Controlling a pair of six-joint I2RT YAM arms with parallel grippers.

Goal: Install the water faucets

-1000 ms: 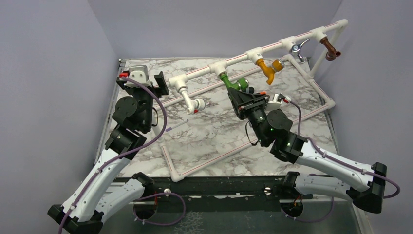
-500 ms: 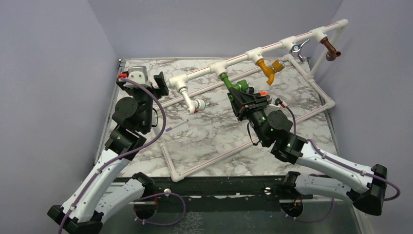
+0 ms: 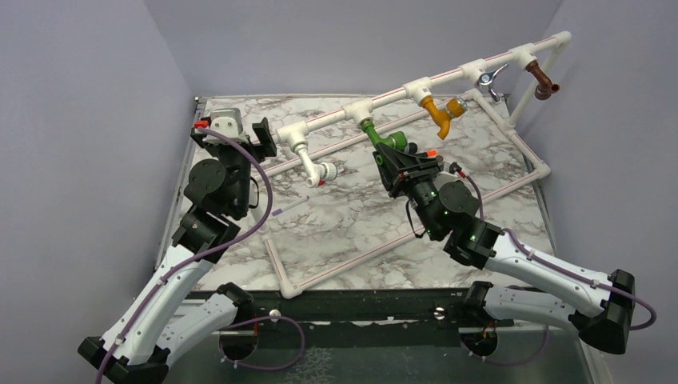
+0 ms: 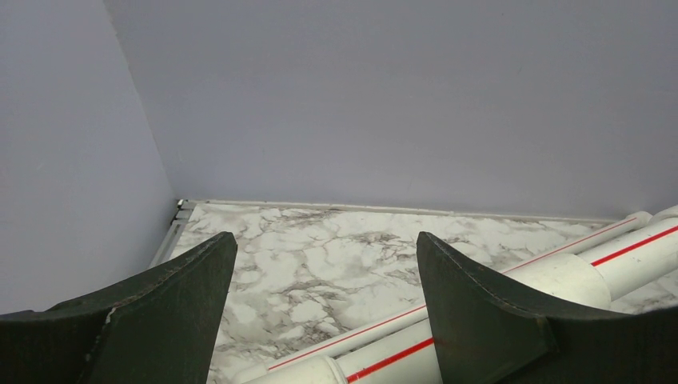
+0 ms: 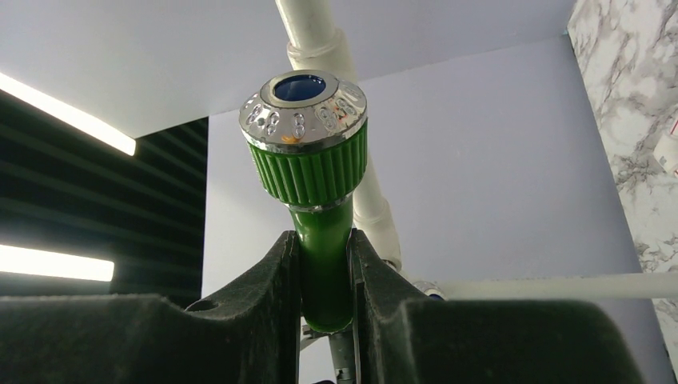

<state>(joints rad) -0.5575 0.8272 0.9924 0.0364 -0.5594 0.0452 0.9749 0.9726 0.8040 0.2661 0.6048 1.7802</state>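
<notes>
Right tool [image 5: 322, 244] is clamped on the smooth neck of the green faucet [image 5: 308, 172], which hangs from the white pipe frame [image 3: 392, 95] over the far half of the marbled worktop [image 3: 352, 216]. To seat it well, I'd twist squarely about the stem's axis and grip the plain plastic, not the ribbed collar or dimpled silver knob [image 5: 304, 108]. Left tool [image 4: 324, 256] hangs near the far left corner, jaws apart, holding nothing.
</notes>
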